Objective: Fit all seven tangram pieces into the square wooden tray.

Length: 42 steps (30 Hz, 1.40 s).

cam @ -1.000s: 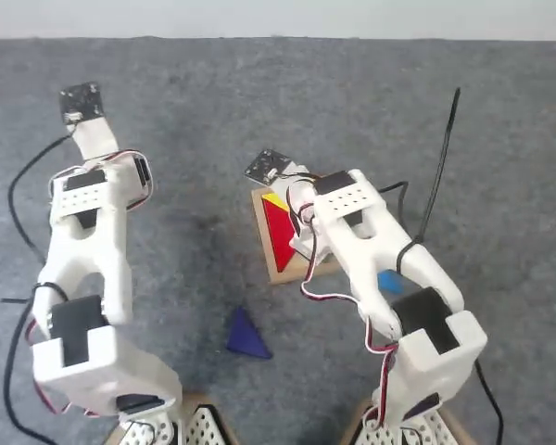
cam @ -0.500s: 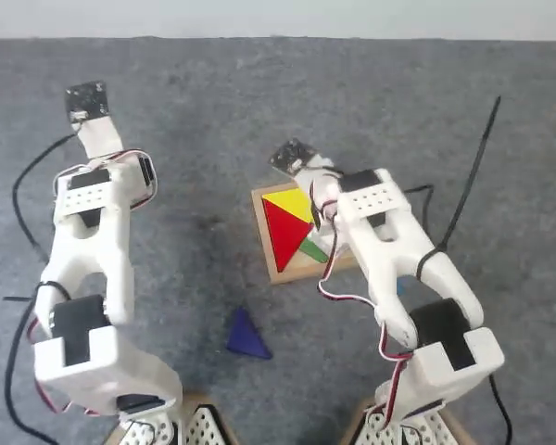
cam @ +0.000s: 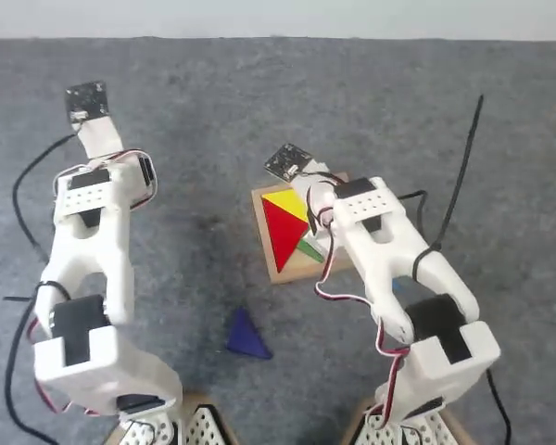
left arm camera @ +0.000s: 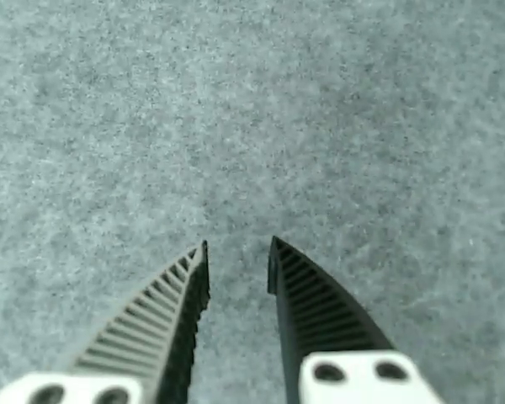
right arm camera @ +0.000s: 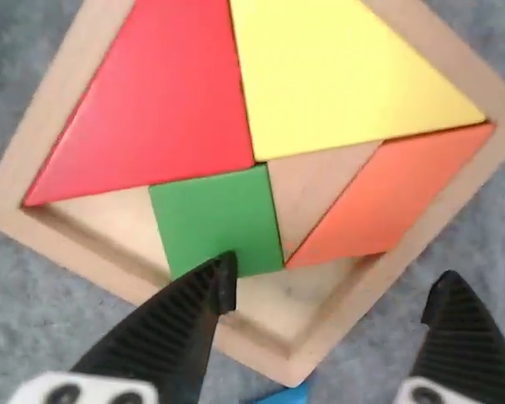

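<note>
The square wooden tray (cam: 262, 232) lies at the table's middle, partly under my right arm. In the right wrist view the tray (right arm camera: 404, 247) holds a red triangle (right arm camera: 160, 118), a yellow triangle (right arm camera: 337, 76), an orange parallelogram (right arm camera: 387, 194) and a green square (right arm camera: 215, 219), with bare wood between them. My right gripper (right arm camera: 337, 269) hangs open above the tray's corner by the green square, holding nothing. A dark blue triangle (cam: 247, 336) lies on the carpet nearer the arm bases. My left gripper (left arm camera: 238, 244) is slightly open over bare carpet at the far left.
A light blue piece (right arm camera: 282, 396) peeks out just beyond the tray's corner, under my right gripper. Grey carpet covers the whole table. Cables trail from both arms.
My right arm swung to the right, uncovering more of the tray, then came back a little to the left. The left arm barely moved.
</note>
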Available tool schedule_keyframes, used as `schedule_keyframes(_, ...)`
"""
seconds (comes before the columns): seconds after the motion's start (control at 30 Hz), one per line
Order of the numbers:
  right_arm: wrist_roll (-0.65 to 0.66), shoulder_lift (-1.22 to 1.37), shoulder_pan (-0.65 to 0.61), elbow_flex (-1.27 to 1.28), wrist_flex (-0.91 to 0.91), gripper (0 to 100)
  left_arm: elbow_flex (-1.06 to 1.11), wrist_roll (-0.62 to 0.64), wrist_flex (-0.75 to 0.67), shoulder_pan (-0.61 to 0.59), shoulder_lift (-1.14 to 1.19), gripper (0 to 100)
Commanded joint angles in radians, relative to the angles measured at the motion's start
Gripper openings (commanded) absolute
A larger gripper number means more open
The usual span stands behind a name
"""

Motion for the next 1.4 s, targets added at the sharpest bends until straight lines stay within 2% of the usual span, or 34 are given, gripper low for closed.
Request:
schedule_keyframes(0.0,-0.023,0.015,-0.016,-0.035,-0.024,35.8,-0.028,0.002,-0.021,0.009,-0.006,11)
schedule_keyframes(0.3,-0.097,-0.257,-0.008,0.054,-0.002,35.8,-0.028,0.002,-0.021,0.009,-0.006,11)
schedule_keyframes(0.5,-0.092,-0.522,0.059,0.126,0.22,35.8,-0.028,0.002,-0.021,0.009,-0.006,11)
schedule_keyframes(0.63,-0.037,-0.555,0.16,0.157,0.34,35.8,-0.028,0.002,-0.021,0.011,-0.006,11)
schedule_keyframes(0.8,-0.009,-0.479,0.18,0.269,0.309,35.7,-0.028,0.002,-0.021,0.011,-0.006,11)
schedule_keyframes(1.0,-0.078,-0.403,0.179,0.373,0.186,35.7,-0.028,0.002,-0.021,0.011,-0.006,11)
schedule_keyframes(1.37,-0.084,-0.288,0.179,0.388,0.042,34.7,-0.027,0.002,-0.021,0.011,-0.006,11)
